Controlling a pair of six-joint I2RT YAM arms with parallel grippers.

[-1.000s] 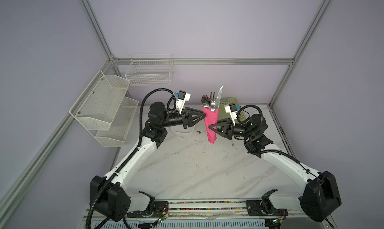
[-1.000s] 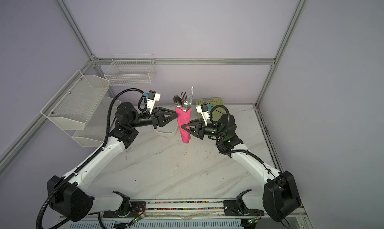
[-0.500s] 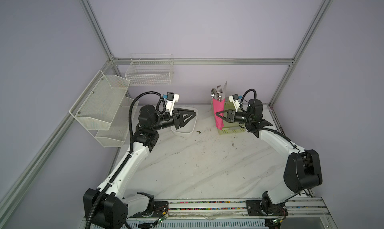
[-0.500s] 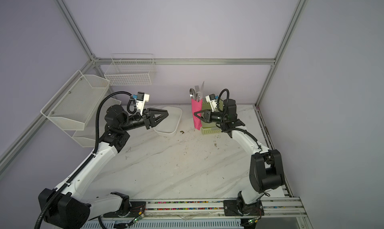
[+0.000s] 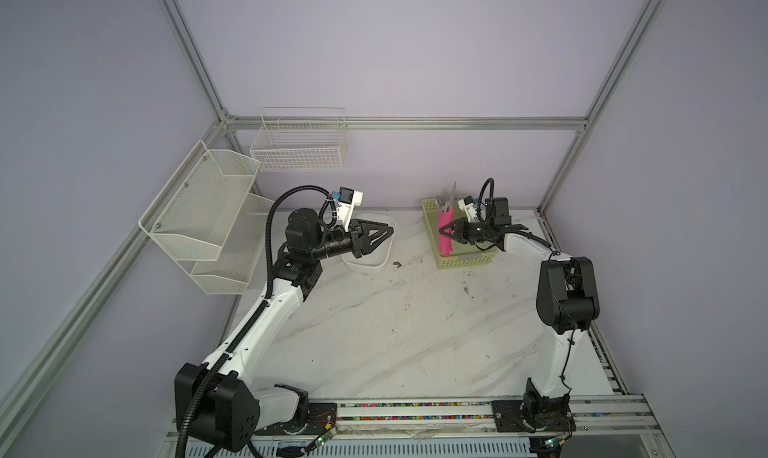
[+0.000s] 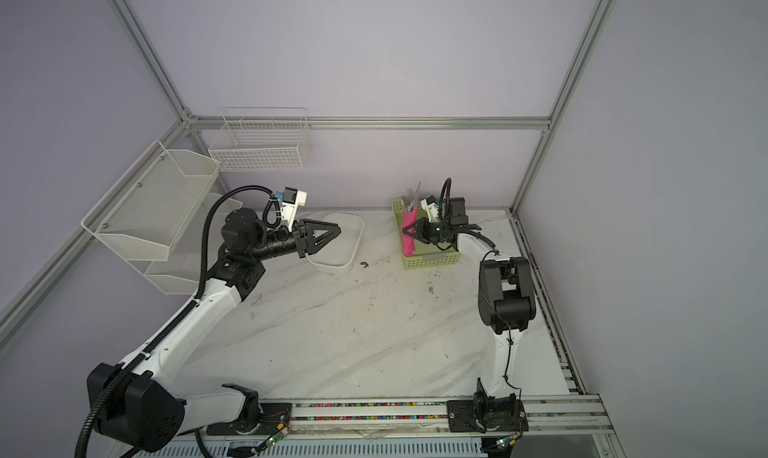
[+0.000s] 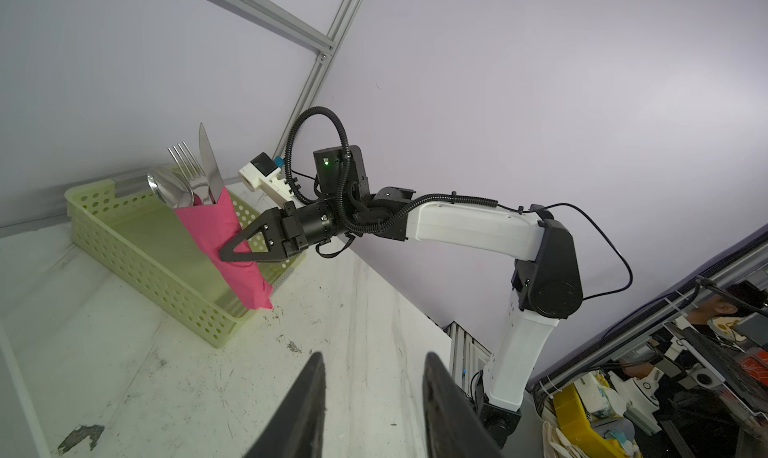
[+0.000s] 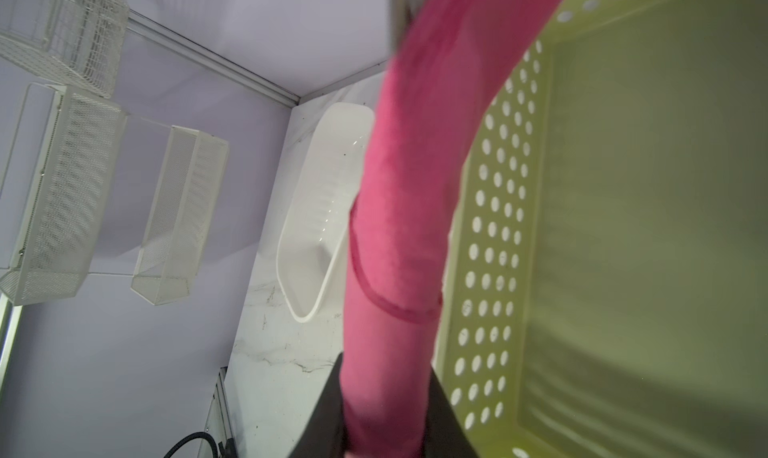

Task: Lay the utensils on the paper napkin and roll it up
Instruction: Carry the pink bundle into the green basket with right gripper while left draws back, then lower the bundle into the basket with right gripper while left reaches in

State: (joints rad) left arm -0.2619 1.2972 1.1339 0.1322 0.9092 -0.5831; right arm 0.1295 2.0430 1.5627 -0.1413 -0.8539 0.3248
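The pink paper napkin (image 5: 444, 233) (image 6: 409, 238) (image 7: 226, 227) (image 8: 407, 227) is rolled into a tube around the utensils (image 5: 446, 197) (image 6: 412, 197) (image 7: 187, 182). Their silver heads stick out of its top and their handles are hidden inside. My right gripper (image 5: 441, 230) (image 6: 405, 230) (image 7: 224, 254) (image 8: 384, 364) is shut on the roll's lower half and holds it nearly upright at the green basket's (image 5: 465, 263) (image 6: 432, 263) (image 7: 124, 236) (image 8: 498, 227) wall. I cannot tell whether its foot is inside. My left gripper (image 5: 390, 231) (image 6: 338, 229) (image 7: 372, 356) is open and empty above the white tub (image 5: 365, 265) (image 6: 332, 265) (image 8: 316, 227).
A white mesh two-tier shelf (image 5: 199, 211) (image 6: 153, 211) hangs on the left wall and a wire basket (image 5: 299, 144) (image 6: 259, 144) on the back wall. Small dark crumbs lie on the marble tabletop (image 5: 395, 331) in front of the tub and green basket.
A second ago both grippers met at the roll mid-table. The left has let go and drawn back over the tub. The right has carried the roll to the green basket and lowered it.
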